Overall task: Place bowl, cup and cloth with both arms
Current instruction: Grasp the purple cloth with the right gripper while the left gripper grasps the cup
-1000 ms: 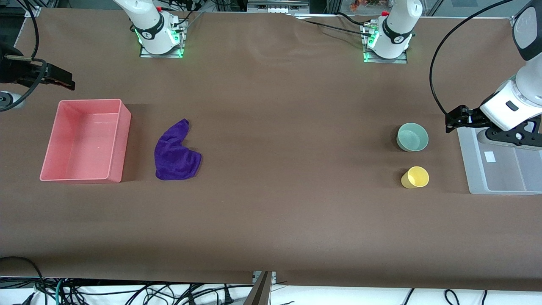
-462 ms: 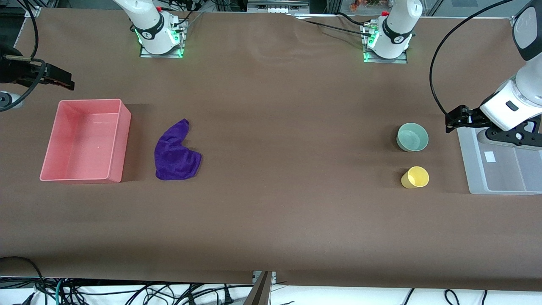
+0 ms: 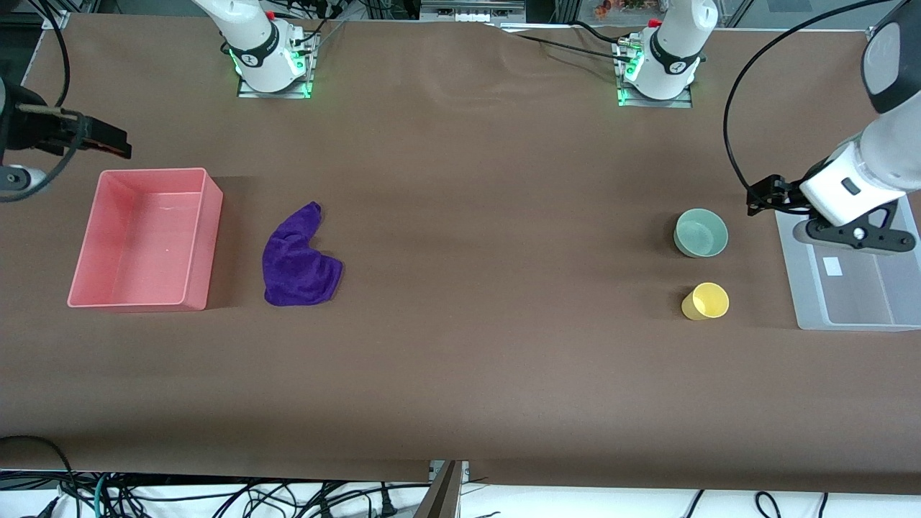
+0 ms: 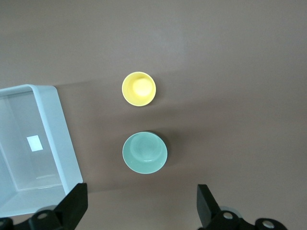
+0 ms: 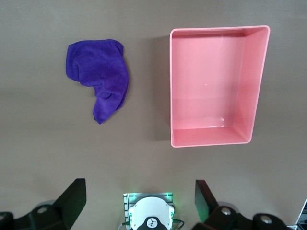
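Observation:
The pale green bowl (image 3: 701, 232) stands upright on the brown table toward the left arm's end. The yellow cup (image 3: 706, 301) stands nearer to the front camera, just beside it. Both show in the left wrist view, bowl (image 4: 145, 153) and cup (image 4: 138, 88). My left gripper (image 3: 758, 197) is open and empty, up over the table between the bowl and a clear tray; it shows in the left wrist view too (image 4: 140, 207). The purple cloth (image 3: 298, 257) lies crumpled beside a pink bin, also in the right wrist view (image 5: 100, 76). My right gripper (image 3: 111, 142) is open and empty, high over the table by the bin's corner (image 5: 139, 203).
The empty pink bin (image 3: 204, 237) sits at the right arm's end (image 5: 256, 86). An empty clear plastic tray (image 3: 795, 288) sits at the left arm's end (image 4: 60, 139). The right arm's base (image 5: 148, 215) shows under the right gripper. Brown table lies between cloth and bowl.
My left gripper has shifted a little toward the bowl and the robots' bases. My right gripper has barely shifted. The bowl, cup and cloth have not moved.

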